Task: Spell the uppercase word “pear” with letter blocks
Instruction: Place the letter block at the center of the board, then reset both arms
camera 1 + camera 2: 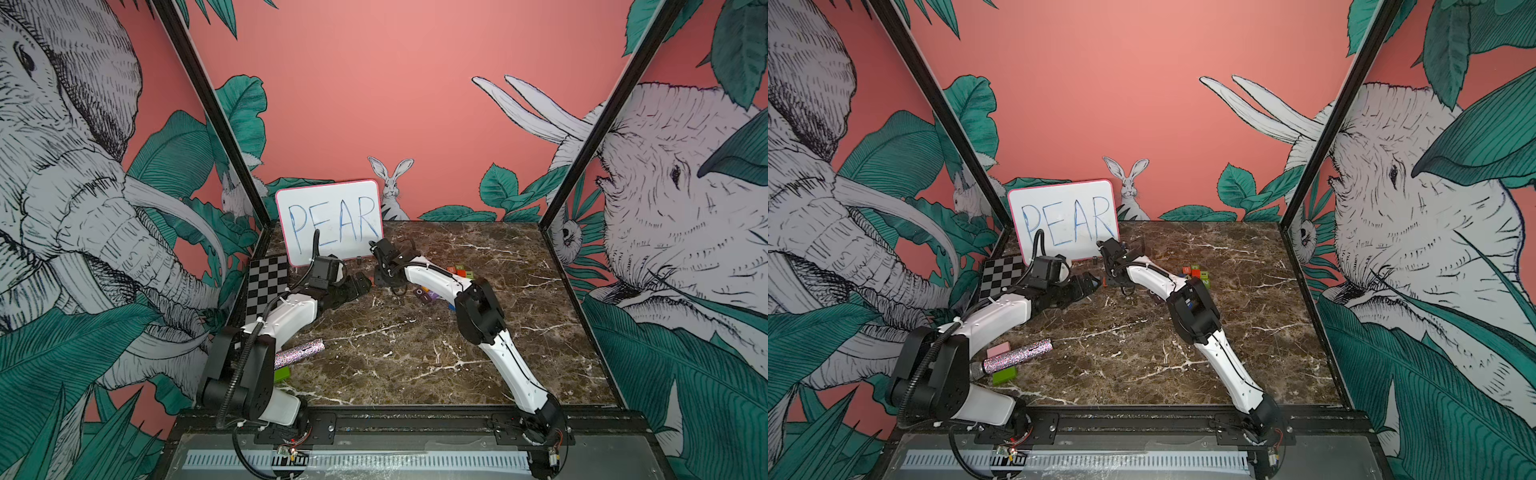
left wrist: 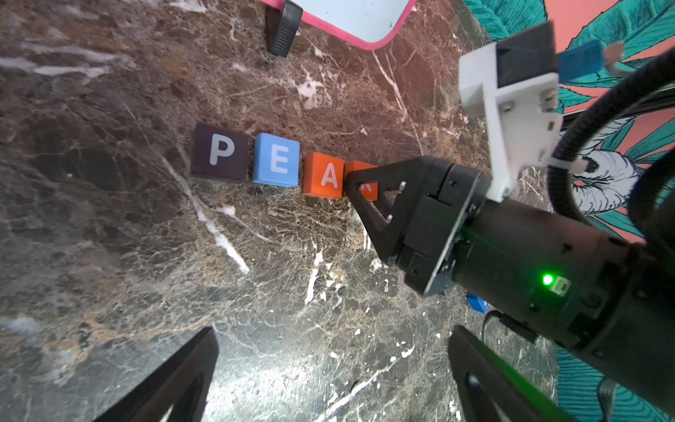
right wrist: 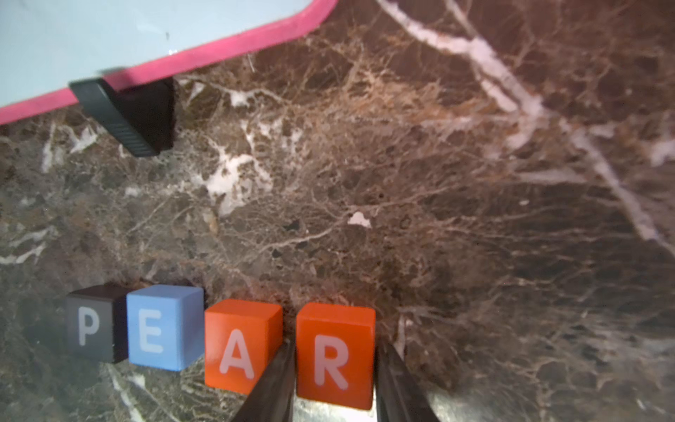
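Four letter blocks stand in a row on the marble, in front of the whiteboard: dark-brown P (image 3: 89, 325), blue E (image 3: 157, 329), orange A (image 3: 237, 347) and red-orange R (image 3: 334, 350). My right gripper (image 3: 336, 345) reaches down over the R, one finger against each of its sides, and the R rests on the table. The left wrist view shows the same row, P (image 2: 221, 151), E (image 2: 276, 159), A (image 2: 325, 175), with the right gripper (image 2: 350, 179) hiding most of the R (image 2: 365, 170). My left gripper (image 2: 334, 332) hangs open and empty a short way in front of the row.
The pink-rimmed whiteboard (image 1: 328, 222) reading PEAR stands on black feet (image 3: 128, 117) just behind the row. Spare letter blocks (image 1: 459, 272) lie to the right, beyond the right arm. A checkerboard (image 1: 268, 284), a glittery cylinder (image 1: 299, 352), a green block (image 1: 281, 374) and a pink block (image 1: 998, 350) lie by the left arm.
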You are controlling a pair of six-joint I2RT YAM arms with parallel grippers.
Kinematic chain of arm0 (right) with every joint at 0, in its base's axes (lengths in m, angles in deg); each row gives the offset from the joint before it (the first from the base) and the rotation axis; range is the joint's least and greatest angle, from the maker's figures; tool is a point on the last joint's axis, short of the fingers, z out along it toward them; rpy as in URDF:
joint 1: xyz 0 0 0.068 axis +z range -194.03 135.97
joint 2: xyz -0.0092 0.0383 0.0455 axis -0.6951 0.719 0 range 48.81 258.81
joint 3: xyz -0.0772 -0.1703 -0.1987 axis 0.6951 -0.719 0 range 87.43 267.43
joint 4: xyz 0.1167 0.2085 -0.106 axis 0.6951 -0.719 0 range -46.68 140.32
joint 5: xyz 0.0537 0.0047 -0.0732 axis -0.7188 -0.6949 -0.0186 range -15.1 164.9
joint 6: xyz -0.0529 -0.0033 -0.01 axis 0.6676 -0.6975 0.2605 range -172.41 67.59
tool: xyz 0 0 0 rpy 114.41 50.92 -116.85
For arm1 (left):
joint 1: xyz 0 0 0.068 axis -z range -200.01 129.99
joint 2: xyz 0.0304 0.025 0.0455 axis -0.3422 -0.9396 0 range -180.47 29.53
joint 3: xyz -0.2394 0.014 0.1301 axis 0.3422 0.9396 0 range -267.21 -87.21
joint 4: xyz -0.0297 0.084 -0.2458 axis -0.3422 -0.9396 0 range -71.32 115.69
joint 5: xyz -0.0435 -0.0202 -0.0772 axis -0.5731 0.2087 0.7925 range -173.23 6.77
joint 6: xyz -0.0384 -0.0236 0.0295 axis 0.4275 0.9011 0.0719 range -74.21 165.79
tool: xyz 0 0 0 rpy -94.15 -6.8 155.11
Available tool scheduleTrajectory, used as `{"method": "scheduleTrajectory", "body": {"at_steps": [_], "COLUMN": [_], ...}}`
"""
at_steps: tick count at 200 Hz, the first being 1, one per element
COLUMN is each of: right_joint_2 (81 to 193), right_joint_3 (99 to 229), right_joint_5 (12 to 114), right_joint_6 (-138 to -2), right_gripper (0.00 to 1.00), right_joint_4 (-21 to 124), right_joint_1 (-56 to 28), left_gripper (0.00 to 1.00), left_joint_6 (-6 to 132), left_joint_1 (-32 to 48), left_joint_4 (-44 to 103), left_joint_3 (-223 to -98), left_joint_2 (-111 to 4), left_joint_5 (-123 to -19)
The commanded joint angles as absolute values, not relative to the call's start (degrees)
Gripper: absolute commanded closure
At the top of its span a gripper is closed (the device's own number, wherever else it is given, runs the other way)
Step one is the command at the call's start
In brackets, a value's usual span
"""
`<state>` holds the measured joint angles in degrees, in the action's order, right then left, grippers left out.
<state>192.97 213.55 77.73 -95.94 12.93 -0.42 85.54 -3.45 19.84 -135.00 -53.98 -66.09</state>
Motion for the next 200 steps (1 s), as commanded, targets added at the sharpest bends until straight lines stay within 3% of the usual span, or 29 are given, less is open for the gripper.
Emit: {"method": "scheduleTrajectory", "body": {"at_steps": [1, 68, 104, 149, 200], "right_joint_2": [189.8, 177.3, 161.0, 143.5, 132.9], "right_joint_3": [212.7, 203.8, 179.3, 139.9, 127.1], "right_joint_5": [78.8, 80.6, 89.6, 99.2, 98.0], "right_joint_6": [-97.1, -92.9, -76.2, -51.5, -47.2], "right_gripper": [0.61, 0.55, 0.39, 0.41, 0.37], "right_joint_4": [13.6, 18.2, 35.6, 83.0, 80.1], "right_joint_1": [-0.2, -0.3, -3.0, -9.7, -16.5], "left_gripper": [0.01, 0.01, 0.01, 0.02, 0.06], "left_joint_6": [85.8, 80.0, 70.1, 53.9, 43.6], "left_joint_1": [-3.8, -3.8, -3.7, -3.9, -6.6], "left_joint_4": [20.5, 15.2, 9.2, 16.7, 29.0], "left_joint_3": [-134.9, -137.7, -140.2, -137.1, -131.2], "left_joint_2": [-52.5, -49.4, -45.4, -46.5, -50.5], "left_joint_5": [-65.6, -68.6, -82.8, -100.1, -101.7]}}
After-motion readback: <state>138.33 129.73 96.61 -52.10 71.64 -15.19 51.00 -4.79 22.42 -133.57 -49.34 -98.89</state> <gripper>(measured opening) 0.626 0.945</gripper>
